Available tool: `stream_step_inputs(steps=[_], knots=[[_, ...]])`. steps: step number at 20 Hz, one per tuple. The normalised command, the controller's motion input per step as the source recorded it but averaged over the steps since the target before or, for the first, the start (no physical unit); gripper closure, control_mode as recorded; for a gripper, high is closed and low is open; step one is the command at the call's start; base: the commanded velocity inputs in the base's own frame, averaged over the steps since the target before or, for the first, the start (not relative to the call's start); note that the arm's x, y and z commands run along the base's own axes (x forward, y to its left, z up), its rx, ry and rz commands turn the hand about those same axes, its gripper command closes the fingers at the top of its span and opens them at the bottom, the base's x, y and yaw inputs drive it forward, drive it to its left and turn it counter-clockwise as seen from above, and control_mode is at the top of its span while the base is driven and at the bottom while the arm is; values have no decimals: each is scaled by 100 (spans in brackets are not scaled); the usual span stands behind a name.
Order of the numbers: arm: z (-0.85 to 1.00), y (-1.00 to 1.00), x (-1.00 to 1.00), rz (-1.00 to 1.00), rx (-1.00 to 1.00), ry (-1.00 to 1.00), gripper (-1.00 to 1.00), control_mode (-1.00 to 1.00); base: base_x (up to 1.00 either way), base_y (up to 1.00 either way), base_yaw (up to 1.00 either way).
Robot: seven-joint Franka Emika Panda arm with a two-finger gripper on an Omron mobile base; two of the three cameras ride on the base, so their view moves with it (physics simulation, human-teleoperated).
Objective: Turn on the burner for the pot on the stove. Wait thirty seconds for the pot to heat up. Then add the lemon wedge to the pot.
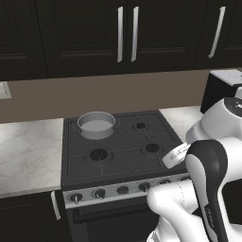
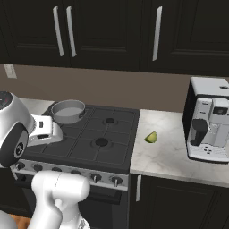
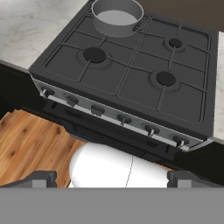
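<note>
The pot (image 1: pixel 96 125) sits on the stove's (image 1: pixel 124 150) back-left burner, seen at top centre in the hand view (image 3: pixel 117 16) and behind the arm in the right base view (image 2: pixel 68 111). It looks empty, pale inside. No flame is visible under it, but the burner is probably already on, as one knob stands turned unlike the others; a small flame would be hard to make out at this size.

The gripper (image 3: pixel 111 179) hangs spread wide, holding nothing, its two tips apart at the bottom of the hand view. It is poised above and in front of the range, looking down on the knobs (image 3: pixel 124 118) along the silver front strip. That fits the wait: the hand is free while the pot heats.

The lemon (image 2: pixel 151 137) lies on the marble counter (image 2: pixel 179 152) just right of the stove, well apart from the pot and untouched. It waits there until the pot has heated.

Which knob serves the back-left burner cannot be read from here — but the next move is to fetch the lemon once the wait is over.
</note>
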Motion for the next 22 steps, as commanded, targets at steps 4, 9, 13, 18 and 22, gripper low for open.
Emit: stream_step_inputs(steps=[4,9,13,18,22], knots=[[0,0,0,0,0,0,-100,-100,0,0,0],[0,0,0,0,0,0,-100,-100,0,0,0],[0,0,0,0,0,0,-100,-100,0,0,0],[0,0,0,0,0,0,-100,-100,0,0,0],[0,0,0,0,0,0,-100,-100,0,0,0]])
